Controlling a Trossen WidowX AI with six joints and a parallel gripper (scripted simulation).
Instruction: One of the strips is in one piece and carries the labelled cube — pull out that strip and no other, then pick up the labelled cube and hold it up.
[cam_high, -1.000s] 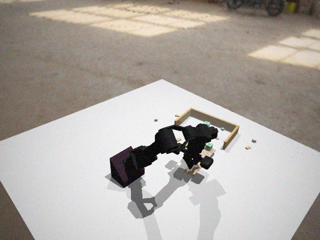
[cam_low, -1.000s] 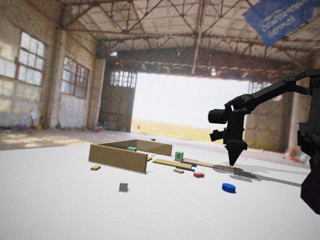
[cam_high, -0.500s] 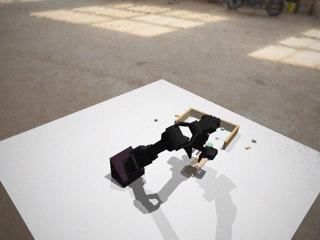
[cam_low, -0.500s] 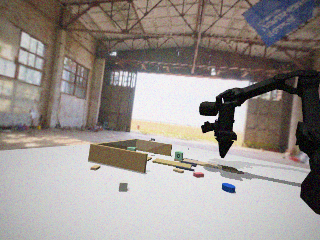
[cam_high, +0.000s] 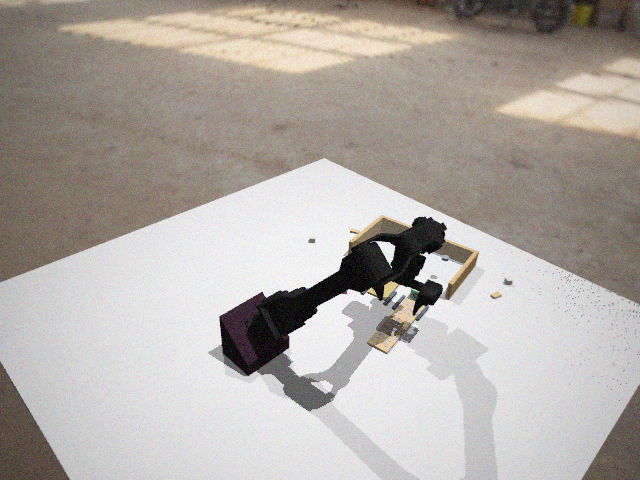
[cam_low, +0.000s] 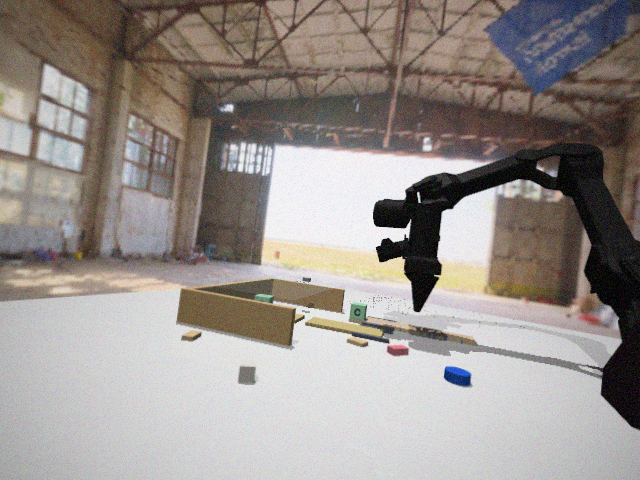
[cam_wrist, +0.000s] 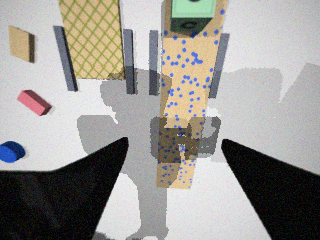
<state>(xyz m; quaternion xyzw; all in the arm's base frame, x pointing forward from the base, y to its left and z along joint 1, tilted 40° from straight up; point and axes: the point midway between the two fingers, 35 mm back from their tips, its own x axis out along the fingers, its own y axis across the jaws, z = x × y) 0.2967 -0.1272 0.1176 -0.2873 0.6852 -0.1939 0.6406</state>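
White tabletop (cam_high: 155, 320) carries a dotted strip (cam_wrist: 187, 90); the green cube (cam_wrist: 194, 15) on it is cropped in the wrist view. Claw (cam_low: 421, 302) hangs above, spread apart, empty.

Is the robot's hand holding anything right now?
No, nothing. The hand is wide open above the dotted strip, and the green cube sits at the strip's far end.

Two strips: blue-dotted strip (cam_wrist: 189, 95), crosshatched strip (cam_wrist: 91, 37). Four grey rails (cam_wrist: 128, 61). Two green cubes: labelled cube (cam_low: 357, 311), plain cube (cam_low: 263, 298). One red block (cam_wrist: 34, 102), one blue disc (cam_low: 457, 375).
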